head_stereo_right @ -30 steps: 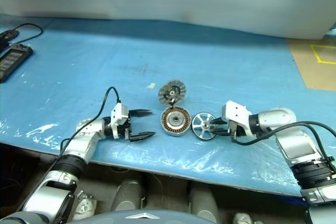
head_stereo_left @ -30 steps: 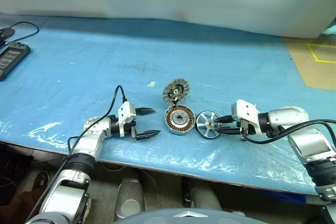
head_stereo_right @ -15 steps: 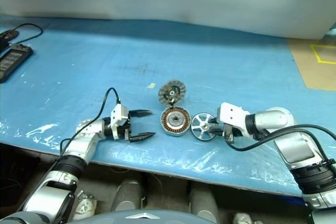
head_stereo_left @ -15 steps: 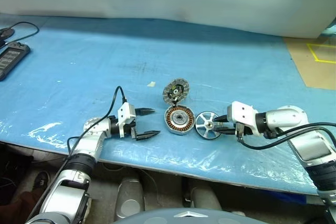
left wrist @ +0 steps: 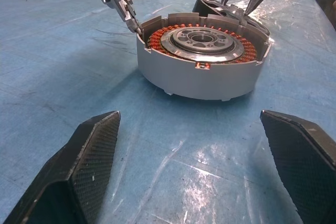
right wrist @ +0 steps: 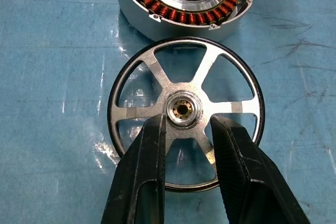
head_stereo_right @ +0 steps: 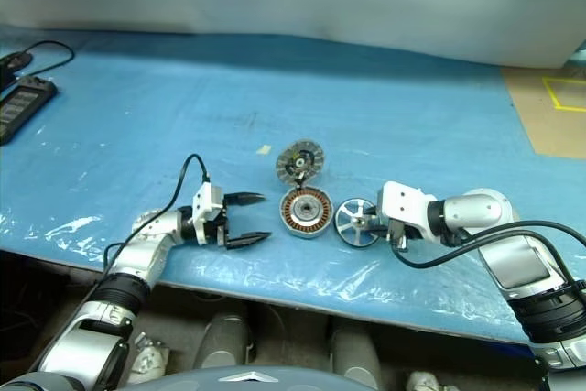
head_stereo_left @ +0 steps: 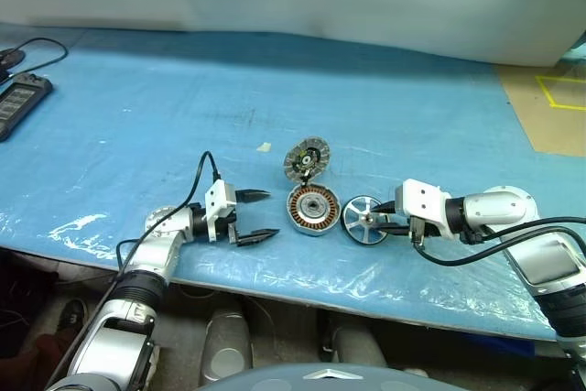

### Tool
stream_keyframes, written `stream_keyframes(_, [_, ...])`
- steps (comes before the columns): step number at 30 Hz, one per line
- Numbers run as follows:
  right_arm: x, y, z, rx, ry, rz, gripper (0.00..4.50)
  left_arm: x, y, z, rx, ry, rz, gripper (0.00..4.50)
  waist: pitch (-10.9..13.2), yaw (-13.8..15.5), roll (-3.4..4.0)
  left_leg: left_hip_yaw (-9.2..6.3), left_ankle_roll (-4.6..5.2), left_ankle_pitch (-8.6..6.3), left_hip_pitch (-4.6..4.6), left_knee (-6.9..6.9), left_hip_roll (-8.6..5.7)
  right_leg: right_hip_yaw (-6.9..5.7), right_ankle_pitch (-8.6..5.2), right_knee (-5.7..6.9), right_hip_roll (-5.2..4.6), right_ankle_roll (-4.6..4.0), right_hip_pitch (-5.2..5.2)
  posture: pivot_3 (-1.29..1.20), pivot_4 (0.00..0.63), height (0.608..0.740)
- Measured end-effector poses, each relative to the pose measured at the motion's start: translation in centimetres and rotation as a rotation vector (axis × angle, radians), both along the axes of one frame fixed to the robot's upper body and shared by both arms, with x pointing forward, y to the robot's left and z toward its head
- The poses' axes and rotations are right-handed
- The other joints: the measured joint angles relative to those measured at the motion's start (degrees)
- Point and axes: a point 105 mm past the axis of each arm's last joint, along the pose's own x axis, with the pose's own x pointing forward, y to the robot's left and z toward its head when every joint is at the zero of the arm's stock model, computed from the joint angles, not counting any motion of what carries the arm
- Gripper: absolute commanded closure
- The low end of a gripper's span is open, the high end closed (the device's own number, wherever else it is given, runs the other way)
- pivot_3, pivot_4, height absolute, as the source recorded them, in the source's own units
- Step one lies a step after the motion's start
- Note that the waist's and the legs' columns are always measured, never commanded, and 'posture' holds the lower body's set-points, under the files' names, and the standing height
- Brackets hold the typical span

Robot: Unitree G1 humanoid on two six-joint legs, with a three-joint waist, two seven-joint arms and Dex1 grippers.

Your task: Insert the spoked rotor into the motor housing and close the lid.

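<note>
Since a second ago, our right gripper [right wrist: 184, 129] has slid leftward, part shut over the spoked rotor's [head_stereo_left: 363, 219] hub, just right of the motor housing [head_stereo_left: 312, 209] on the blue worktop [head_stereo_left: 137, 116]. Behind the housing we see the lid [head_stereo_left: 305, 159] standing tilted, while our left gripper [head_stereo_left: 254, 215] hovers left, fingers apart.

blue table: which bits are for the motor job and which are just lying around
For the job: spoked rotor, motor housing, lid.
Lying about: black device with its cable at the far left, small pale scrap.
</note>
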Motion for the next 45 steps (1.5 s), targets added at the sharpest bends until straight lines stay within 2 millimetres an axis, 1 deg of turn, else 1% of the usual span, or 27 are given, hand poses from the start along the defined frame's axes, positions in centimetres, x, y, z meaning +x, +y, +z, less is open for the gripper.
stream_keyframes(4, [0.2, -0.3, 0.0, -0.025, -0.027, 0.008, 3.13, 0.0, 0.0, 0.0, 0.001, 0.0, 0.0, 0.0, 0.0, -0.02, 0.0, 0.0, 0.0, 0.0, 0.02, 0.0, 0.0, 0.01, 0.0, 0.0, 0.0, 0.0, 0.01, 0.0, 0.15, 0.74])
stream_keyframes(10, [-0.1, -0.3, -0.2, -0.018, -0.019, 0.014, 3.13, 0.0, 0.0, 0.0, 0.002, 0.001, -0.001, 0.0, 0.0, -0.01, 0.0, 0.0, 0.0, 0.0, 0.03, 0.01, 0.0, 0.0, 0.0, 0.01, 0.0, 0.0, 0.03, 0.0, 0.15, 0.74])
stream_keyframes(13, [-0.2, -0.6, -0.5, -0.018, 0.007, -0.001, 2.51, 0.0, 0.0, 0.0, 0.002, 0.001, -0.001, 0.0, 0.0, 0.02, 0.0, 0.0, 0.0, 0.0, 0.02, 0.01, 0.0, 0.0, 0.0, 0.01, -0.01, 0.0, 0.03, 0.0, 0.15, 0.74])
stream_keyframes(16, [-0.2, -0.9, -0.8, -0.021, 0.019, -0.014, 1.58, 0.0, 0.0, 0.0, 0.003, 0.001, -0.001, 0.0, -0.01, 0.02, 0.02, 0.01, 0.0, 0.0, 0.02, 0.0, 0.0, 0.0, 0.0, 0.01, -0.01, 0.0, 0.02, 0.0, 0.15, 0.74])
stream_keyframes(20, [0.0, -0.7, -0.5, -0.019, -0.003, -0.003, 0.18, 0.0, 0.0, -0.1, 0.003, 0.006, 0.001, 0.0, -0.03, 0.02, 0.04, 0.01, 0.0, 0.0, 0.03, 0.02, 0.0, 0.0, 0.0, 0.01, -0.01, 0.0, 0.04, 0.0, 0.15, 0.74])
stream_keyframes(21, [0.1, -0.7, -0.4, -0.021, -0.014, -0.004, 0.02, 0.0, 0.0, -0.1, 0.003, 0.006, 0.001, 0.0, -0.03, 0.02, 0.04, 0.01, 0.0, 0.0, 0.05, 0.02, 0.0, 0.0, 0.0, 0.01, -0.01, 0.0, 0.07, 0.0, 0.15, 0.74])
stream_keyframes(39, [0.5, -0.9, -0.4, -0.015, -0.019, -0.038, 0.02, 0.0, -0.1, -0.1, 0.005, 0.012, 0.006, 0.0, -0.04, 0.04, 0.07, 0.01, 0.0, 0.0, 0.03, 0.01, -0.01, -0.01, 0.0, 0.01, -0.01, 0.0, 0.06, 0.0, 0.15, 0.74])
stream_keyframes(42, [0.4, -0.5, -0.1, 0.019, -0.007, -0.039, 0.02, 0.0, -0.1, -0.1, 0.005, 0.011, 0.005, 0.0, -0.05, 0.05, 0.08, 0.01, 0.0, 0.0, 0.03, 0.01, -0.01, -0.01, 0.0, 0.01, -0.01, 0.0, 0.06, 0.0, 0.15, 0.74])
stream_keyframes(45, [0.3, -0.1, 0.7, 0.055, -0.014, -0.032, 0.02, 0.0, -0.1, -0.1, 0.005, 0.011, 0.005, 0.0, -0.06, 0.05, 0.1, 0.0, 0.0, 0.0, 0.04, 0.01, 0.0, 0.0, 0.0, 0.01, -0.01, 0.0, 0.06, 0.0, 0.15, 0.74])
